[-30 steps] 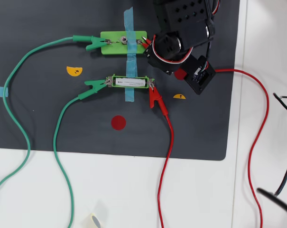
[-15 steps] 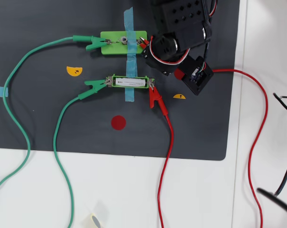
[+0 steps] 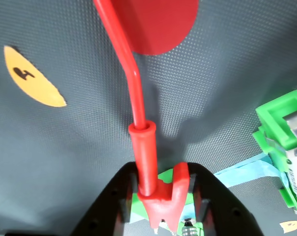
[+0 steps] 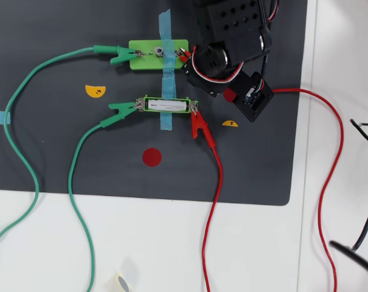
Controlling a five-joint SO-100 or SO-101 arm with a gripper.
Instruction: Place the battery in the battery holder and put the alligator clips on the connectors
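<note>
In the overhead view the white battery [image 4: 167, 106] lies in the bright-green battery holder [image 4: 148, 99]. A green alligator clip [image 4: 124, 108] sits at its left tab and a red alligator clip [image 4: 200, 125] at its right tab. Another green clip [image 4: 120, 56] is on the left end of the light-green plate [image 4: 144, 45]. My gripper [image 4: 188, 58] is at the plate's right end, shut on the second red clip [image 4: 185, 55]. In the wrist view the gripper [image 3: 162, 196] grips this red clip [image 3: 160, 194], jaws down over the plate [image 3: 164, 175]. The holder [image 3: 278, 120] shows at the right.
A blue tape strip [image 4: 165, 70] runs across the plate and the holder on the black mat [image 4: 50, 152]. A red dot [image 4: 151, 157] and yellow half-discs [image 4: 95, 90] mark the mat. Red wires [image 4: 329, 182] and green wires [image 4: 25, 152] trail off onto the white table.
</note>
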